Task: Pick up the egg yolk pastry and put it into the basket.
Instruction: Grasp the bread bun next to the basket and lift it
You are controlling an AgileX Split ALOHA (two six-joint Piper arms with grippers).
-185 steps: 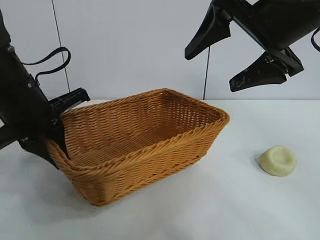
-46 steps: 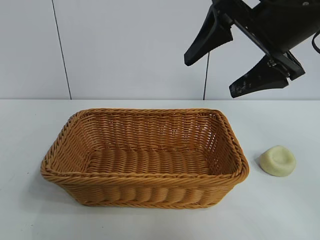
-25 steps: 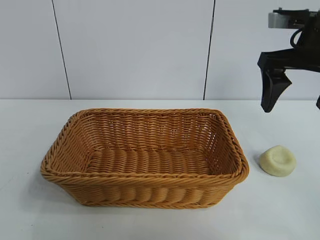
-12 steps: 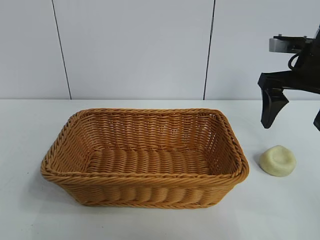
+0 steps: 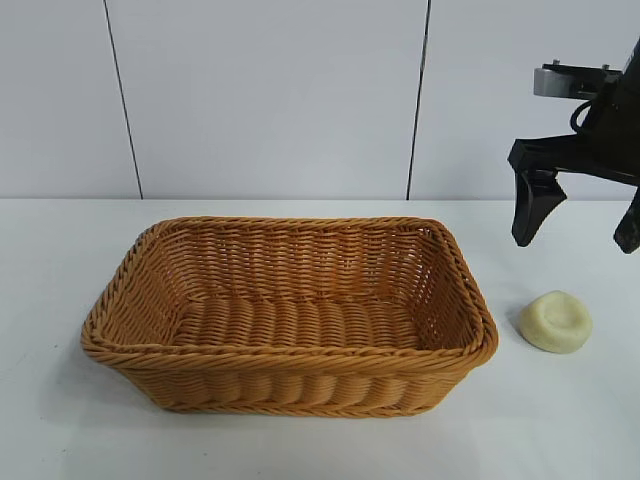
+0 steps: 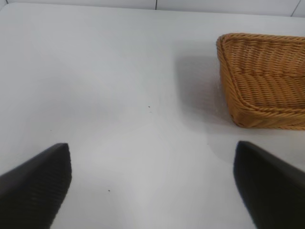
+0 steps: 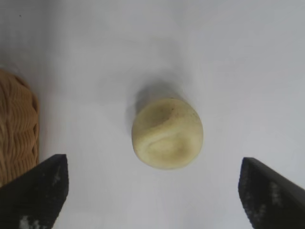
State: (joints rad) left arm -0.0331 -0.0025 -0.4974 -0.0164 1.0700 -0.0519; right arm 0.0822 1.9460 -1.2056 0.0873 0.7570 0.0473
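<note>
The egg yolk pastry (image 5: 555, 321), a pale cream dome with a dented top, lies on the white table just right of the basket (image 5: 290, 355). The orange-brown wicker basket stands flat at the table's middle. My right gripper (image 5: 577, 228) hangs open above the pastry, fingers pointing down, well clear of it. In the right wrist view the pastry (image 7: 167, 133) lies ahead of the open gripper (image 7: 153, 195), roughly centred between the fingers, with the basket rim (image 7: 16, 129) at the side. My left gripper (image 6: 152, 191) is open and empty over bare table, out of the exterior view.
The left wrist view shows a corner of the basket (image 6: 267, 81) some way ahead and to one side. A white panelled wall (image 5: 270, 100) stands behind the table. White tabletop (image 5: 560, 420) surrounds the pastry.
My left arm has let go of the basket and withdrawn; the basket now sits flat. My right gripper has turned fingers-down, moved right over the pastry, lowered, then shifted slightly left.
</note>
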